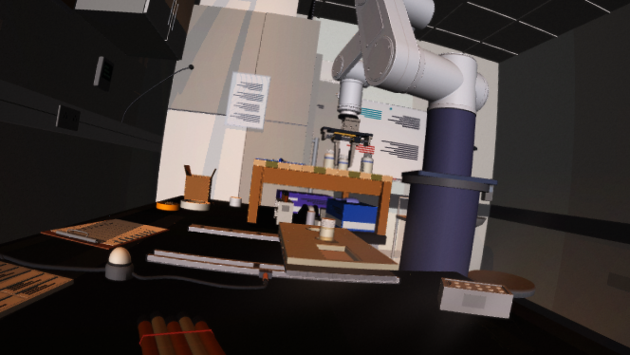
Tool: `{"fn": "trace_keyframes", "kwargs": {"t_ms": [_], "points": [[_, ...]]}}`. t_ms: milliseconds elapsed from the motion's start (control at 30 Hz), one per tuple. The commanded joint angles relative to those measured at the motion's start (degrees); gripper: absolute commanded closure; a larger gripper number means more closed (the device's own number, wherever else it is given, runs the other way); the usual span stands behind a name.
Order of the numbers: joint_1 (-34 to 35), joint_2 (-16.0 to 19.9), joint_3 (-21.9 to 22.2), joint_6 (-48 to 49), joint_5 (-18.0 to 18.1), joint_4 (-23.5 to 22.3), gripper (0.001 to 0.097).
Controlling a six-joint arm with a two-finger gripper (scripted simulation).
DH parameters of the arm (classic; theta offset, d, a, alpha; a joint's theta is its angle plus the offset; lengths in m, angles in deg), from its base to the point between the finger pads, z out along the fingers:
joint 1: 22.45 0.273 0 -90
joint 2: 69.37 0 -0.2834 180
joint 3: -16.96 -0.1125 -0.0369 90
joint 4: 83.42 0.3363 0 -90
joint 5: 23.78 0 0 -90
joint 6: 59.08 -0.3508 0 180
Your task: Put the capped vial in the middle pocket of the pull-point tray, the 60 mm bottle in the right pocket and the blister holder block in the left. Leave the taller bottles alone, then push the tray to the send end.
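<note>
On the wooden shelf [322, 173] behind the tray stand three white bottles: one on the left [328, 159], a shorter one in the middle [343, 163] and one on the right [366, 163]. My gripper [344, 152] hangs straight down over the middle bottle with its fingers around it, closing. Whether it has a firm hold I cannot tell. Below and nearer, the brown pull-point tray [332, 249] sits on its rails [265, 268]. A capped vial [327, 228] stands upright in a pocket of the tray. The blister holder block I cannot make out.
Behind the shelf are pale wall panels with a posted sheet [247, 100], and blue bins [353, 213] sit under the shelf. The arm's dark blue base column [443, 223] stands right of the tray. A white box [476, 296], a dome button [118, 263], a clipboard [104, 231] and orange rods [178, 337] lie on the dark bench.
</note>
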Motion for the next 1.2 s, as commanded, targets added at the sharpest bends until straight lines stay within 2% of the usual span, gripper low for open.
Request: {"fn": "trace_keyframes", "kwargs": {"t_ms": [0, 567, 833, 1167], "points": [[0.0, 0.0, 0.0, 0.0, 0.0, 0.0, 0.0606], [0.0, 0.0, 0.0, 0.0, 0.0, 0.0, 0.0941], [0.0, -0.3, 0.2, 0.0, -0.5, 0.0, 0.0941], [0.0, -1.5, 1.3, 0.0, -2.7, 0.0, 0.0941]]}}
